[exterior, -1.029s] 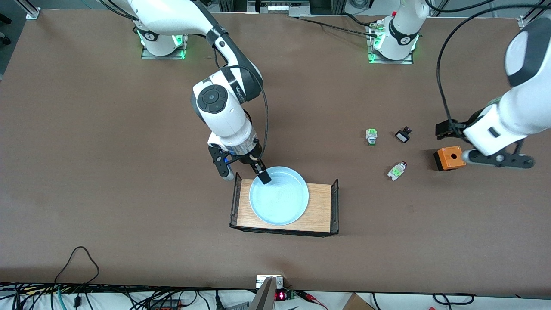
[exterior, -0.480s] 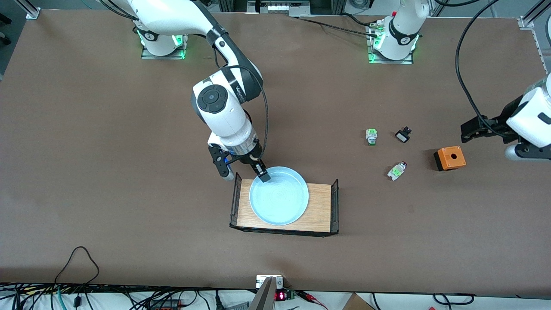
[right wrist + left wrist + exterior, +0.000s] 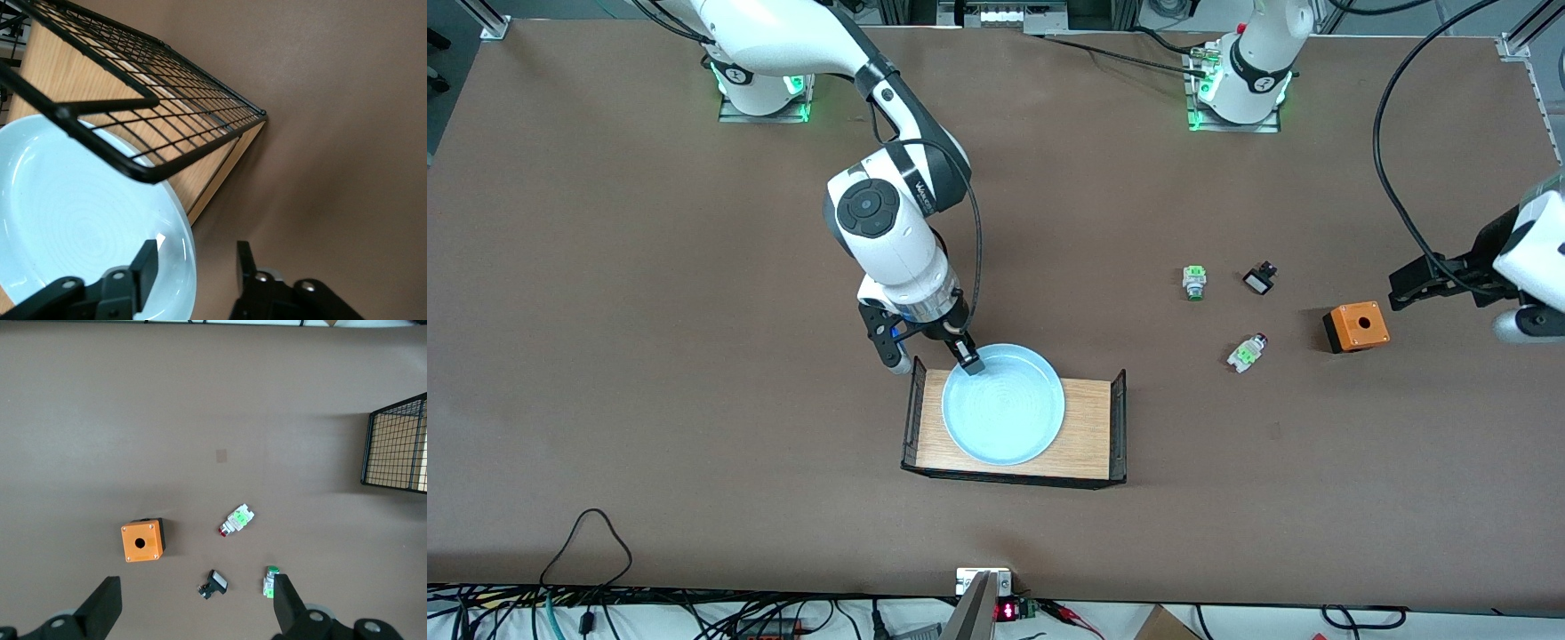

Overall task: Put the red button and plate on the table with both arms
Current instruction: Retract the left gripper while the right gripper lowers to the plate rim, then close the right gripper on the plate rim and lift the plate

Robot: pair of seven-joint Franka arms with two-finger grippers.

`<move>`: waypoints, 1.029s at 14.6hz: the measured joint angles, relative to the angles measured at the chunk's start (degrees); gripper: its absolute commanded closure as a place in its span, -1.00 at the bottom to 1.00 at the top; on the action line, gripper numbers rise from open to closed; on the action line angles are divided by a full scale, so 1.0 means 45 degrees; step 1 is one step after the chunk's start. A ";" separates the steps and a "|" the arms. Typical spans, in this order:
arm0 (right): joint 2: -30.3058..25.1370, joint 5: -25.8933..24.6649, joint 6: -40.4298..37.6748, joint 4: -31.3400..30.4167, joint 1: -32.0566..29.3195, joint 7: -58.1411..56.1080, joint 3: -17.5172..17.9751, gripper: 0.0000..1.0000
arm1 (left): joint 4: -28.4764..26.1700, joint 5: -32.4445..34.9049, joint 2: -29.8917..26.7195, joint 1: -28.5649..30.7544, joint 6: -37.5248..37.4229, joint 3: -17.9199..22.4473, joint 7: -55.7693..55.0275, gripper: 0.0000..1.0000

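Note:
The pale-blue plate [image 3: 1005, 409] [image 3: 67, 220] lies in the wood-floored tray. My right gripper [image 3: 935, 362] [image 3: 197, 253] straddles the plate's rim at the edge toward the robots' bases. One finger is inside the plate, the other outside, and a gap still shows at the outer finger. The red button [image 3: 1247, 353] [image 3: 235, 520] lies on its side on the table [image 3: 694, 356], toward the left arm's end. My left gripper [image 3: 195, 590] hangs open and empty, high over the small parts there.
A green-capped button [image 3: 1194, 283] [image 3: 270, 580], a black-and-white switch [image 3: 1258, 281] [image 3: 213, 585] and an orange box [image 3: 1356, 326] [image 3: 142, 540] lie around the red button. The tray [image 3: 1089, 427] [image 3: 397, 447] has black wire-mesh ends.
The left arm has drawn back from the orange box toward its end of the table. The right gripper's fingers have narrowed around the plate's rim.

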 measured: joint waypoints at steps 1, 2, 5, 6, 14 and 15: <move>0.0006 -0.0003 0.0008 0.0000 0.0002 -0.0022 0.0000 0.56 | -0.0759 -0.0060 -0.0549 0.0075 0.0134 -0.0010 0.0007 -1.00; 0.0007 -0.0004 0.0048 0.0000 0.0007 -0.0035 0.0000 0.64 | -0.1300 -0.0074 -0.0996 0.0132 0.0008 -0.0014 0.0075 -1.00; 0.0016 -0.0005 0.0349 0.0000 0.0019 -0.0063 0.0000 0.77 | -0.1773 -0.0077 -0.1578 0.0198 -0.0849 -0.0034 0.0288 -1.00; 0.0023 -0.0006 0.0403 0.0000 0.0021 -0.0084 0.0000 0.80 | -0.1801 -0.0078 -0.1590 0.0198 -0.0889 -0.0058 0.0322 -1.00; 0.0035 -0.0006 0.0456 0.0000 0.0037 -0.0319 0.0001 1.00 | -0.2001 -0.0078 -0.1247 0.0195 -0.0342 -0.0342 0.0360 -1.00; 0.0035 -0.0006 0.0465 0.0001 0.0043 -0.0330 0.0001 1.00 | -0.2000 -0.0077 -0.1265 0.0196 -0.0353 -0.0416 0.0361 -1.00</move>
